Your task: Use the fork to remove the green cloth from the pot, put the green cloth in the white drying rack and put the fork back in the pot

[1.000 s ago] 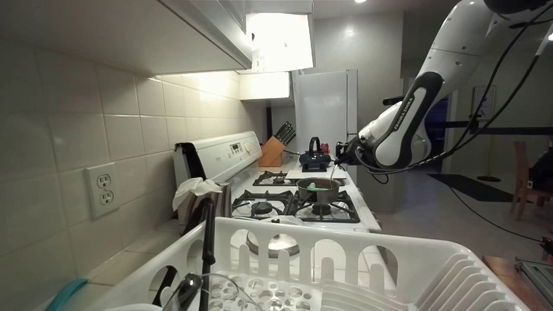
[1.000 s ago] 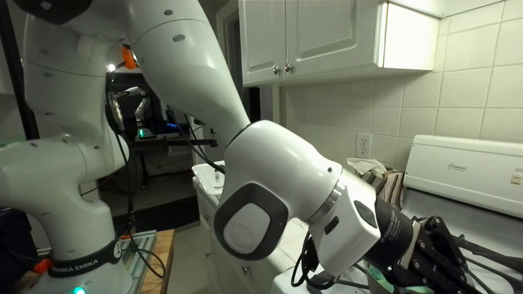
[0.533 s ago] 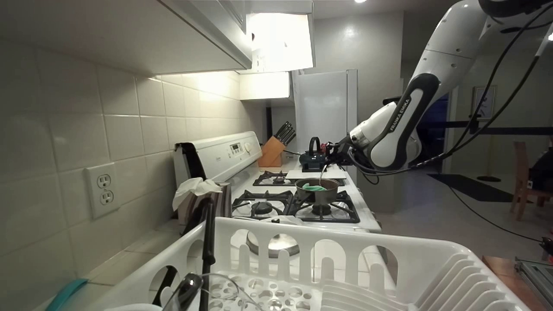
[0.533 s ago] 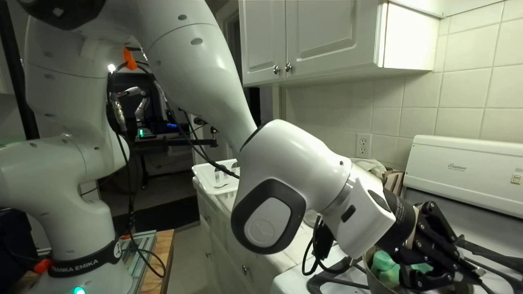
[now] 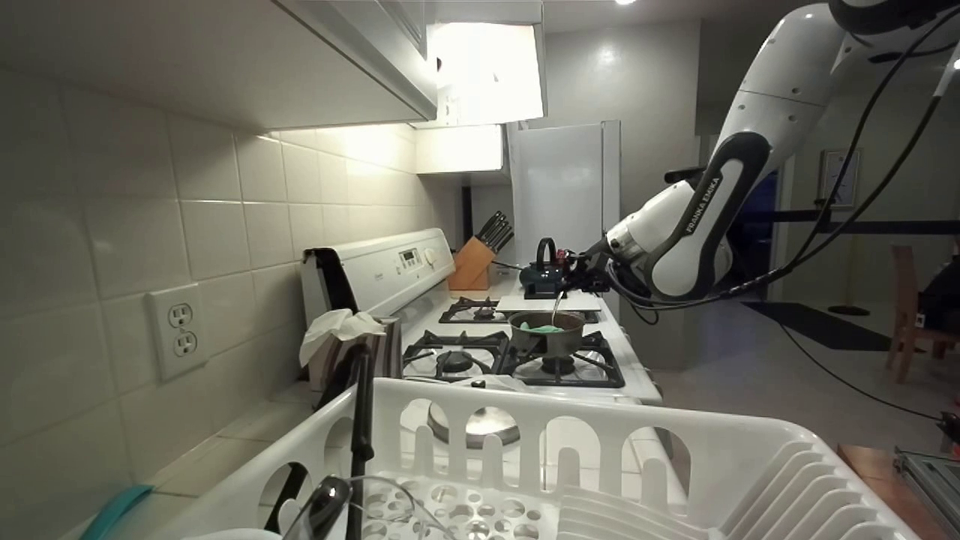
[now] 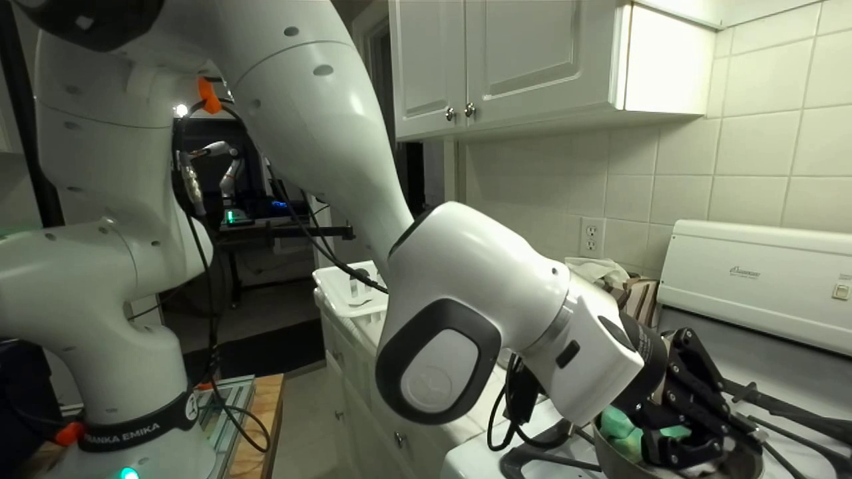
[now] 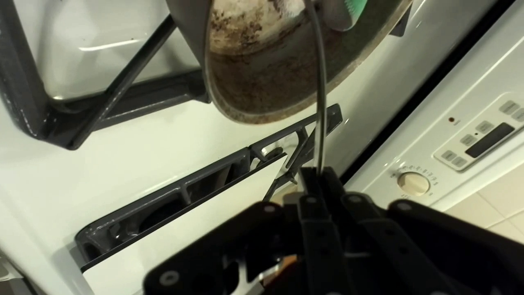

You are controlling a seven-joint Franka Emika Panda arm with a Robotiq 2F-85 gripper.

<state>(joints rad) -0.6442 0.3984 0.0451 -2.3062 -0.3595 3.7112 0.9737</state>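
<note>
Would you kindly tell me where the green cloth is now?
In an exterior view, the green cloth lies in the pot on the stove, mostly left of the fork.

The fork (image 7: 321,110) is shiny metal; the pot (image 7: 266,86), dull metal; the drying rack (image 5: 712,442), smooth plastic.

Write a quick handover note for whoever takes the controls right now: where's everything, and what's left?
End effector: shut on the fork, whose lower end reaches into the pot, tip hidden.
Green cloth: in the pot, which sits on the stove.
White drying rack: in the foreground of an exterior view.
Done: fork gripped. Whether it has caught the cloth, I can't tell.
Left: lift the cloth out with the fork, lay it in the rack, put the fork back in the pot.
</note>
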